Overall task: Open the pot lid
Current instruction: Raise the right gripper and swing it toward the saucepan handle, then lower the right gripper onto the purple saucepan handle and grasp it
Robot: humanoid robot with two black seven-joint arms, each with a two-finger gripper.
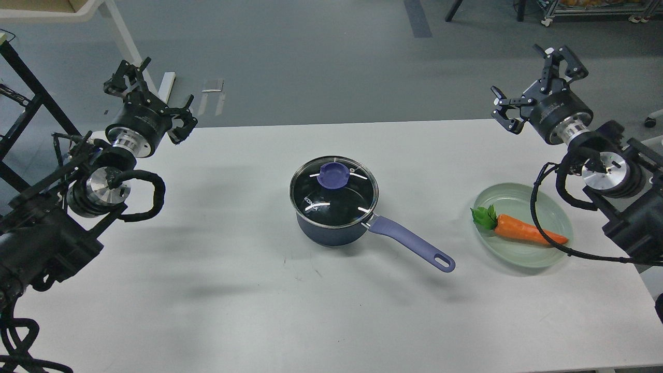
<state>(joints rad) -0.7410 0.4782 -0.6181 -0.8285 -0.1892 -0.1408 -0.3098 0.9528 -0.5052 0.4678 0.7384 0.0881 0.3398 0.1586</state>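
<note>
White tabletop (207,311) fills the lower frame; at upper left the left gripper (150,101) hangs spread open and empty. At centre, the small navy saucepan (331,233) wears its round glass lid (334,191), lavender handle pointing lower right. Right of it, an orange carrot (528,230) lies on a pale green plate (518,197), and the right gripper (538,85) is spread open, empty, at upper right.

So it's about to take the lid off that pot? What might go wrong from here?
1. The lid is glass and its knob is small and flat, so a poor grip might let it slip and drop.
2. The pot is small and nothing holds it; a pull on the knob may drag or tip it, helped by the long handle.
3. If the right gripper reaches over, its arm or dangling cable may brush the plate with the carrot.
</note>
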